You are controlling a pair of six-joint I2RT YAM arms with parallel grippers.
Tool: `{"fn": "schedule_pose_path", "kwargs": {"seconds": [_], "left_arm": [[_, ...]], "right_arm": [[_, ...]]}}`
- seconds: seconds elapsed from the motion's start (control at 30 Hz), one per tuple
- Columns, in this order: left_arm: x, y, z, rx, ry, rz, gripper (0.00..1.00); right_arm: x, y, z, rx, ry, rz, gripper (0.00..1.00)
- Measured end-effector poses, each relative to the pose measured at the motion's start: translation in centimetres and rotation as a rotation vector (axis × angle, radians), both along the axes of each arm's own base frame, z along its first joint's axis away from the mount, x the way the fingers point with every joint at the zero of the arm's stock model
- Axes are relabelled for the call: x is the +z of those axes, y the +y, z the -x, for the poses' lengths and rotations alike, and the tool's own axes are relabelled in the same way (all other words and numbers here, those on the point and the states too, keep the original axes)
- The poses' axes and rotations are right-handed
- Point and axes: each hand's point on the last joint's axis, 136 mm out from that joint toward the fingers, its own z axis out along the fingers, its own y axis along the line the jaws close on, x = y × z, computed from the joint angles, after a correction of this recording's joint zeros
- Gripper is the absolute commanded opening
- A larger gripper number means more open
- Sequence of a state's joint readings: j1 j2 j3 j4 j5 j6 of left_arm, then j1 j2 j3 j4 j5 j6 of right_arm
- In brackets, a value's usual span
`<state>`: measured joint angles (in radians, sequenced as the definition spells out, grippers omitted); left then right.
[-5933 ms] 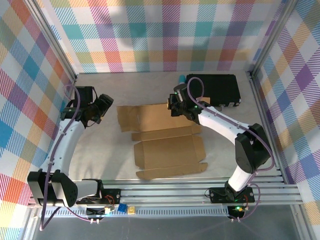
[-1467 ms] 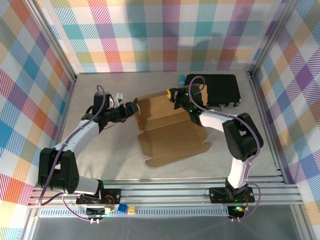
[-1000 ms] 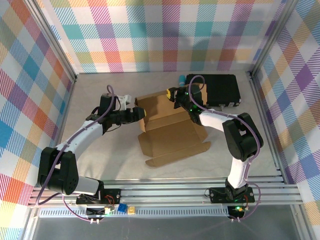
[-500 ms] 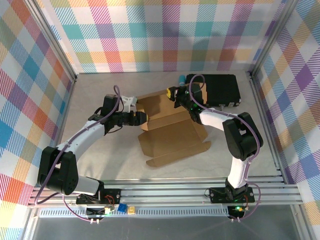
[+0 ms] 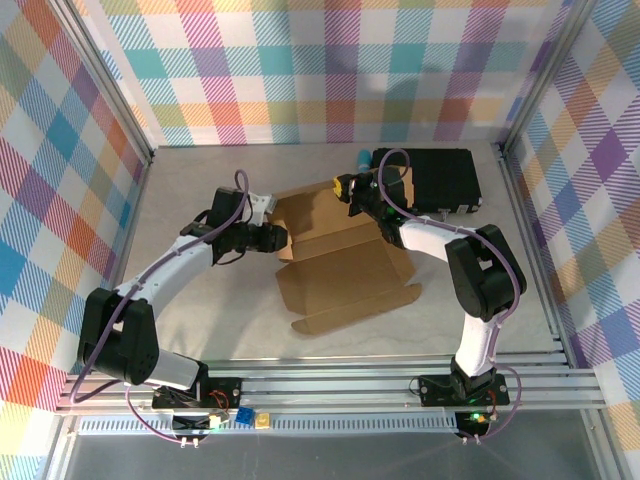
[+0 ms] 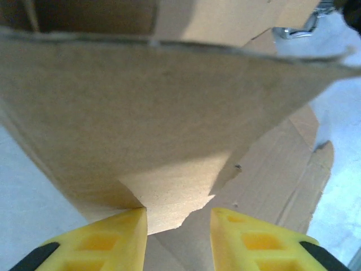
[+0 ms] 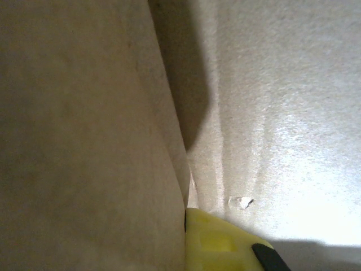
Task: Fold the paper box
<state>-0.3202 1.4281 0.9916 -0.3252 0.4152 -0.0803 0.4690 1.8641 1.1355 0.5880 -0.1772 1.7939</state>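
Note:
The paper box (image 5: pixel 345 270) lies half unfolded mid-table, its back panel tilted up. My right gripper (image 5: pixel 345 188) is at that panel's far edge. In the right wrist view the brown panel (image 7: pixel 84 141) covers the left half, and one yellow finger (image 7: pixel 217 240) presses flat against it; the other finger is hidden behind the card. My left gripper (image 5: pixel 272 237) is at the box's left side. In the left wrist view its fingers (image 6: pixel 121 234) stand apart, with the corner of a raised side flap (image 6: pixel 169 203) in the gap between them.
A black rectangular case (image 5: pixel 430 180) lies at the back right, just behind the right gripper, with a small blue object (image 5: pixel 362 157) at its left end. A tiny tan torn bit sits on the cardboard. Checked walls close in the sides and back.
The left gripper has moved right to the box's left flap. The box, flat earlier, now has its back panel raised. The right gripper has stayed at that panel.

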Motion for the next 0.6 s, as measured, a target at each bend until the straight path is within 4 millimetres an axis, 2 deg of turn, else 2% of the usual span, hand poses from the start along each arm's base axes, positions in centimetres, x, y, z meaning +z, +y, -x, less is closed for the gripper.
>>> {"fn": "schedule_pose_path", "kwargs": {"seconds": [0.13, 0.37, 0.6], "left_arm": [[-0.4, 0.8, -0.4, 0.038, 0.019, -0.055, 0.31], [0.0, 2.3, -0.8, 0.107, 0.037, -0.151, 0.43], [-0.1, 4.0, 0.0, 0.143, 0.047, -0.235, 0.49]], "right_arm": [[-0.1, 0.0, 0.0, -0.001, 0.002, 0.001, 0.0], [-0.1, -0.3, -0.1, -0.005, 0.002, 0.001, 0.0], [-0.1, -0.3, -0.1, -0.005, 0.002, 0.001, 0.0]]}}
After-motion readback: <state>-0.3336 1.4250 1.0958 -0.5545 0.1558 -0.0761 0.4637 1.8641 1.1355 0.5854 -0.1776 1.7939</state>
